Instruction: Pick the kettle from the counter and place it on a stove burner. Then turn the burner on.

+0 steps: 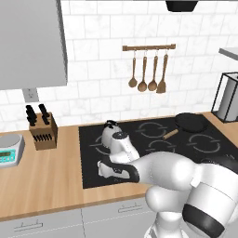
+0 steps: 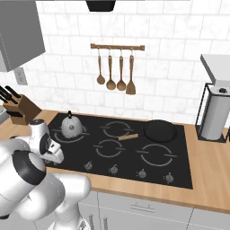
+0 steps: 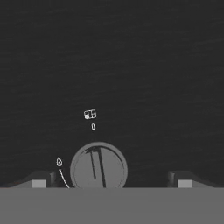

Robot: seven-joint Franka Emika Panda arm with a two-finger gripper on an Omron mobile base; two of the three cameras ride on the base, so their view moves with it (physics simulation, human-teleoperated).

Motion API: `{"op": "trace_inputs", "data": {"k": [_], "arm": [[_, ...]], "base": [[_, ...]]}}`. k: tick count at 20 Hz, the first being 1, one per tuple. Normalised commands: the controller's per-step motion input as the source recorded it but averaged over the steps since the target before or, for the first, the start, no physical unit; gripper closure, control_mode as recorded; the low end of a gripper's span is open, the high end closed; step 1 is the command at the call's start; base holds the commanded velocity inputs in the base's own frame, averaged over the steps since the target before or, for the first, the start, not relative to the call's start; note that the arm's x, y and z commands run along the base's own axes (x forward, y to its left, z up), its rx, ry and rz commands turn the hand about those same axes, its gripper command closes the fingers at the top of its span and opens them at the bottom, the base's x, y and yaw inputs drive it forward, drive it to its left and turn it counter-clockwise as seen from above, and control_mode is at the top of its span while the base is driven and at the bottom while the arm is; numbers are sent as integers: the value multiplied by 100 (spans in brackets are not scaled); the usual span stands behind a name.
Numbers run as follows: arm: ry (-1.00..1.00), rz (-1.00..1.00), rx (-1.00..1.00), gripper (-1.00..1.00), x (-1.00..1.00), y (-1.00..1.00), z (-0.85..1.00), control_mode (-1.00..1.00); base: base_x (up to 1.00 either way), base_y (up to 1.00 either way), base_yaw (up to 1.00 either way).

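The silver kettle (image 1: 109,132) (image 2: 71,126) stands upright on the back-left stove burner (image 2: 57,134) of the black glass cooktop, off the light wooden counter (image 1: 46,181). My gripper (image 1: 102,167) (image 2: 55,157) hangs low over the cooktop's front-left corner, in front of the kettle and apart from it. In the hand view the gripper (image 3: 112,180) is open. A round grey knob (image 3: 99,168) with a bar across it lies on the glass between the two fingertips (image 3: 40,180), nearer the left one. Nothing is held.
A black frying pan (image 1: 190,122) (image 2: 158,130) with a wooden handle rests on the back-right burner. More knobs (image 2: 114,169) line the cooktop's front edge. A knife block (image 1: 42,132) and a grey scale (image 1: 9,151) stand on the left, a paper towel holder (image 2: 214,117) on the right.
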Motion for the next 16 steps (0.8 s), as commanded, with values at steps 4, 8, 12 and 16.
{"op": "trace_inputs", "data": {"k": [4, 8, 12, 16], "arm": [[0, 0, 0, -100, 16, 7, 0, -100], [0, 0, 0, -100, 0, 1, -1, -100], [0, 0, 0, -100, 0, 0, -2, -100], [0, 0, 0, -100, 0, 0, -1, -100]], "base": [[0, 0, 0], [0, 0, 0], [0, 0, 0], [0, 0, 0]]}}
